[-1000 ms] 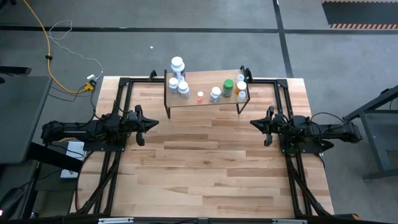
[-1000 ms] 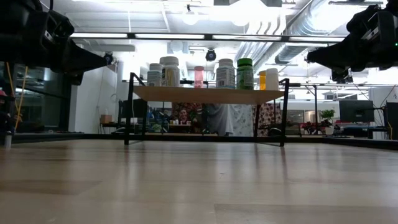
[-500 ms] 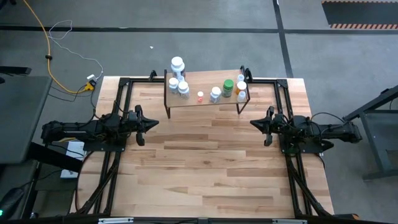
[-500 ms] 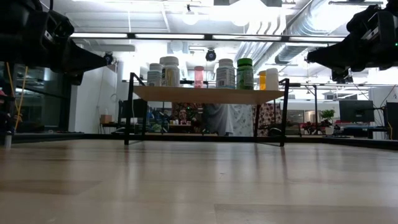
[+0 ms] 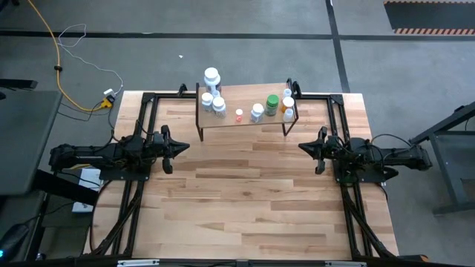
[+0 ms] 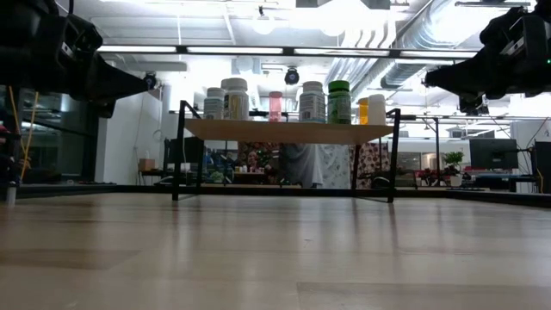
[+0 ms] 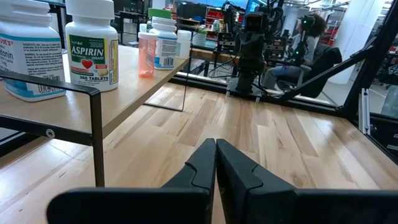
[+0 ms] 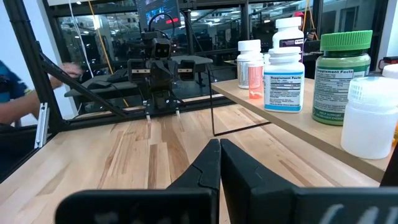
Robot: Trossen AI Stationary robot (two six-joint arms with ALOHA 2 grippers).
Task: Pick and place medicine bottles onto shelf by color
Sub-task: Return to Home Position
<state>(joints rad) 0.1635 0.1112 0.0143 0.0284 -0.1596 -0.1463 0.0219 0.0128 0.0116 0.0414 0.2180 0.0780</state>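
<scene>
Butcher-block tabletop (image 5: 245, 193) carries shelf (image 5: 241, 96) at its far edge, medicine bottles (image 5: 257, 111) upright on it; left gripper (image 5: 178, 146) near left edge, right gripper (image 5: 304, 147) near right edge, each pressed together on nothing; homing wants slow travel clear of shelf legs

We see the bottles (image 5: 257, 111) upright along the shelf (image 5: 245, 96). The pink one (image 5: 239, 114) stands mid-row, the green one (image 5: 272, 102) further along.

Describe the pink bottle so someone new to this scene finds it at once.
At the far edge of the table stands the small raised shelf. Near the middle of the row on it is the pink bottle: slimmer than its neighbours and translucent pink, while they are white.
</scene>
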